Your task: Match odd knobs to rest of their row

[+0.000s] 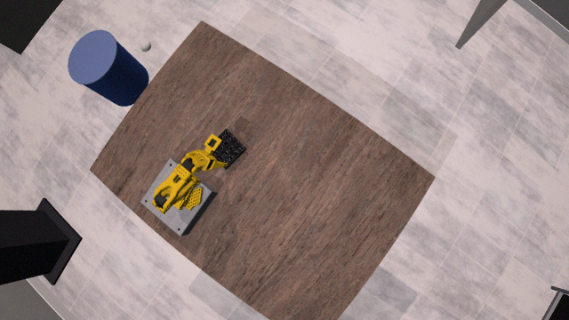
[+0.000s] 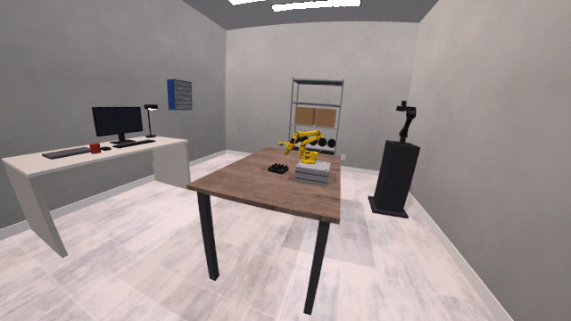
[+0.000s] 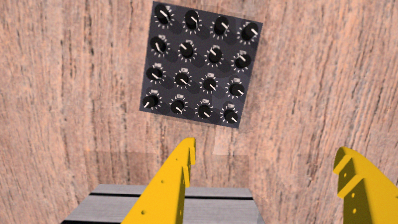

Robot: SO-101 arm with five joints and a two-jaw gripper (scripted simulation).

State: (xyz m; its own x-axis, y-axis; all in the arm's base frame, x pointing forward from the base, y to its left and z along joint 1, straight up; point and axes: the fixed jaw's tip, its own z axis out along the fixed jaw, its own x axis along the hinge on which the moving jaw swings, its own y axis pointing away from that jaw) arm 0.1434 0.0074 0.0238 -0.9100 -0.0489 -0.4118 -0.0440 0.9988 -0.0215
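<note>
- The knob box (image 3: 200, 64) lies flat on the wooden surface (image 1: 289, 187), toward the surface's left edge in the top view and well apart from the far right corner.
- The wrist view alone shows the box's sixteen black knobs in four rows of four, each with a white pointer line and a ring of marks. The pointers differ in direction; the row labels are too small to read.
- The gripper (image 3: 260, 185) hangs above the surface, short of the box's near edge. Its two yellow fingers stand apart with nothing between them, so it is open and grips nothing.
- The top view shows the yellow arm (image 1: 187, 178) on a grey base block (image 1: 180, 224), reaching over the near corner of the box (image 1: 231, 148).
- The exterior view alone shows height: the arm (image 2: 303, 143) is raised, clear of the box (image 2: 277, 168) beside the base (image 2: 312, 174).
- The exterior view also shows a desk (image 2: 134, 149) with a monitor (image 2: 117, 121), and a shelf rack (image 2: 318, 82).
</note>
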